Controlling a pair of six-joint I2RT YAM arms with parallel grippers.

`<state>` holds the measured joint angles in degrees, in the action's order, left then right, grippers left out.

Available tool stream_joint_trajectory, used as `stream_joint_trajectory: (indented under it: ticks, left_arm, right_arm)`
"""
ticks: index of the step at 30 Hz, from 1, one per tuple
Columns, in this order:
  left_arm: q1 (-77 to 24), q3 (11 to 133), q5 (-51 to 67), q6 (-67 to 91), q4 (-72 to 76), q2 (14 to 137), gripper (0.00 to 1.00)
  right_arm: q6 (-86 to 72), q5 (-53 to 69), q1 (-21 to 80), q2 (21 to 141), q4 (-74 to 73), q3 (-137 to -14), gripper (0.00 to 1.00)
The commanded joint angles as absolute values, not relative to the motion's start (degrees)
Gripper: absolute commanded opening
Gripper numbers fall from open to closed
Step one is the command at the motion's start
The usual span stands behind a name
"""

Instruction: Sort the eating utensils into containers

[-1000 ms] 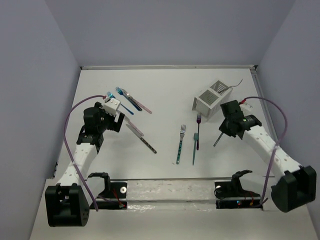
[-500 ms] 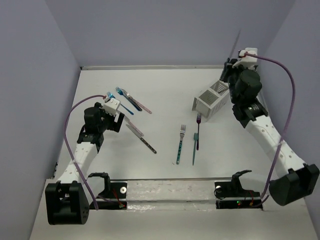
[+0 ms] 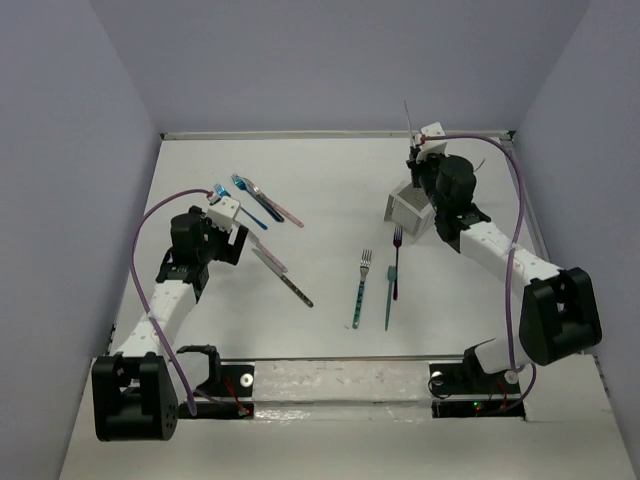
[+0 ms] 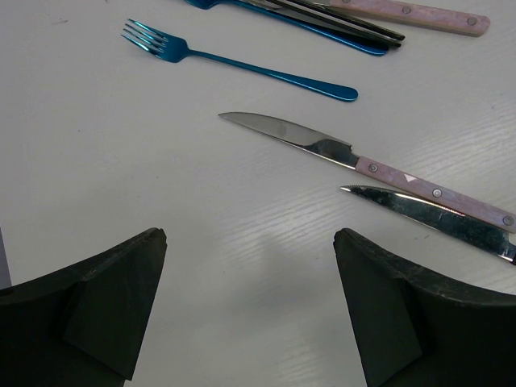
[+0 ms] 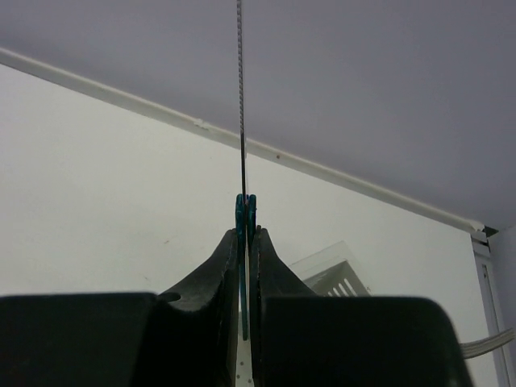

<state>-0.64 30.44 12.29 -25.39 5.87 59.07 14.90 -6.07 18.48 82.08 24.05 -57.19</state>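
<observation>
Right wrist view first: my right gripper is clenched on a slim teal-handled metal utensil, with both dark fingers pressed flat against the handle. Its long axis runs straight out from the fingertips, and the thin metal end, seen edge-on, points away from the wrist. From the top external camera that end aims at the back wall. The grip sits over the far side of a small white slatted caddy, at the far right of the matte white tabletop. My left gripper is released, jaws spread wide, low over a metal knife with a pink handle and a blue fork. Both lie flat, with a second knife just beside the first. Two forks lie roughly parallel mid-table, tines toward the back. Plain lavender-grey walls box the surface in.
</observation>
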Motion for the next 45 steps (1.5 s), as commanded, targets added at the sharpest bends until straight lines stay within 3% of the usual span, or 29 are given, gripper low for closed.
stream_joint_trajectory:
  ticks: [1, 14, 15, 16, 17, 23, 28, 32, 40, 45]
  left_arm:
    - [-0.5, 31.3, 11.2, -25.0, 7.9, 59.0, 0.99]
    - [-0.5, 30.8, 10.9, -25.1, 8.3, 58.3, 0.99]
    - [-0.5, 30.8, 10.9, -25.1, 8.3, 58.3, 0.99]
    - [-0.5, 30.8, 10.9, -25.1, 8.3, 58.2, 0.99]
    - [-0.5, 30.8, 10.9, -25.2, 8.3, 58.2, 0.99]
    - [-0.5, 30.7, 11.0, -25.2, 8.3, 57.8, 0.99]
    - [-0.5, 30.5, 11.1, -25.3, 8.4, 57.7, 0.99]
    - [-0.5, 30.5, 11.0, -25.2, 8.4, 57.7, 0.99]
    - [-0.5, 30.3, 11.0, -25.2, 8.5, 57.1, 0.99]
    - [-0.5, 30.1, 11.2, -25.3, 8.5, 56.6, 0.99]
  right_arm:
    - [15.5, -8.3, 18.8, 83.5, 33.0, -53.4, 0.00]
    - [12.3, -9.3, 18.8, 87.7, 36.5, -45.7, 0.00]
    - [12.5, -9.5, 18.8, 87.7, 36.3, -45.6, 0.05]
    - [12.5, -9.4, 18.8, 87.5, 35.4, -45.6, 0.24]
    - [12.5, -9.2, 18.8, 87.1, 34.7, -45.9, 0.35]
    - [11.6, -9.4, 18.8, 81.1, 27.4, -49.5, 0.54]
    - [5.8, -8.3, 18.8, 73.8, 13.8, -55.7, 0.56]
    - [-7.4, -5.9, 20.2, 69.0, -7.8, -63.7, 0.54]
    - [-27.7, -10.7, 31.7, 67.8, -35.4, -59.4, 0.51]
    - [-36.5, -10.6, 38.4, 69.9, -41.6, -53.5, 0.48]
